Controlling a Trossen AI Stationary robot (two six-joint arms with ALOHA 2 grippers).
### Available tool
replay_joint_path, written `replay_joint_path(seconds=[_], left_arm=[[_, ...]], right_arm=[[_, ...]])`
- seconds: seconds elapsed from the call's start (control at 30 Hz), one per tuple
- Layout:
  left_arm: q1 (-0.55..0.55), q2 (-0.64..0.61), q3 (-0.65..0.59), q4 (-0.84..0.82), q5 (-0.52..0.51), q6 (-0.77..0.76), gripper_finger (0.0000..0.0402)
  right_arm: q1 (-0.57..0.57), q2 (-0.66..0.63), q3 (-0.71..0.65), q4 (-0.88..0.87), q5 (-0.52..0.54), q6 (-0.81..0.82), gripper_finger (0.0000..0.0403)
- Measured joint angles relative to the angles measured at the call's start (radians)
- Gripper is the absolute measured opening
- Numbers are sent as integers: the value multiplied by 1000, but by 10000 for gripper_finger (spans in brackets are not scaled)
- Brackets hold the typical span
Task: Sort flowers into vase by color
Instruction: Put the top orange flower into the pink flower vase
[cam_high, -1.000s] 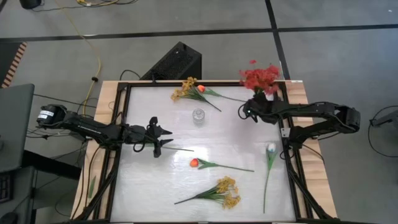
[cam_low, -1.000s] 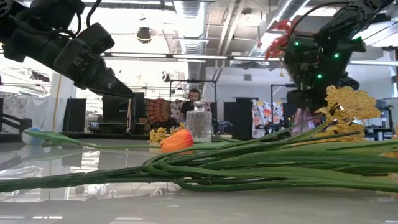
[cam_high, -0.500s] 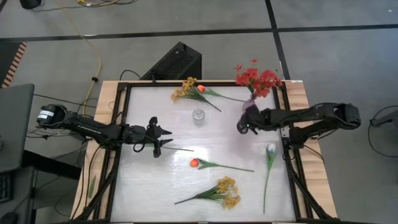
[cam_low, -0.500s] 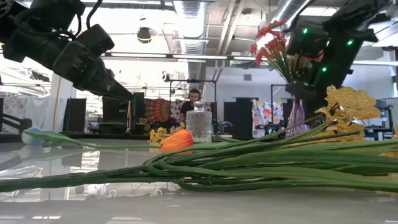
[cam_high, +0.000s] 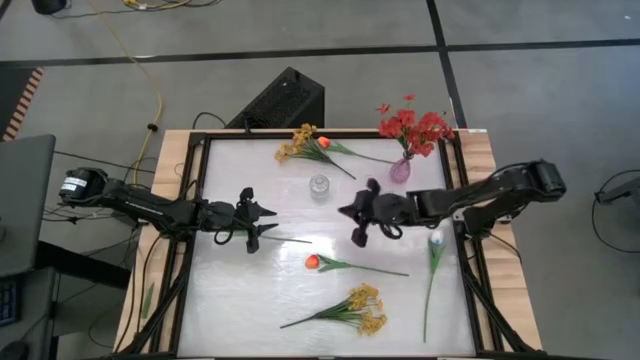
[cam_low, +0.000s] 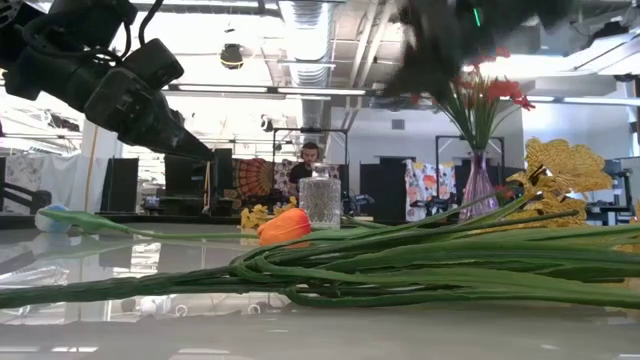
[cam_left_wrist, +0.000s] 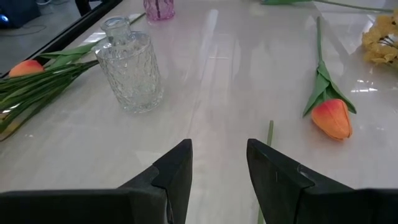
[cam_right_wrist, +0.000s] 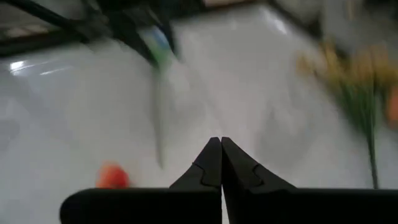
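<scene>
Red flowers stand in a purple vase at the far right, stems down in its neck. A clear glass vase stands mid-table. On the table lie an orange tulip, a yellow spray, a white tulip, and a yellow spray with an orange tulip at the far edge. My left gripper hovers open at the left, above a bare green stem. My right gripper is shut on nothing, mid-table, between the two vases.
A dark frame rail runs along the table's sides. In the low view the yellow spray's green stems lie across the foreground. A person shows in the room behind the table. Bare tabletop lies at the near left.
My right gripper has swung away from the purple vase toward the table's left, to the middle, rising and tipping from pointing down to nearer level, shut throughout. The red flowers have settled upright in the purple vase and stay there.
</scene>
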Motion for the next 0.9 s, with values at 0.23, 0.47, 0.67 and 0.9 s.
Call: replay_joint_path(seconds=[0.23,0.47,0.67,0.9], left_arm=[[0,0,0,-4,0,0,143],[0,0,0,-8,0,-9,143],[0,0,0,-8,0,-13,143],[0,0,0,-7,-2,-11,143]], right_arm=[[-147,-2,457,-198,100,-357,21],[-626,70,798,-293,-51,-344,19],[-1017,208,856,-333,-242,-135,22],[-1212,440,854,-340,-455,27,23]])
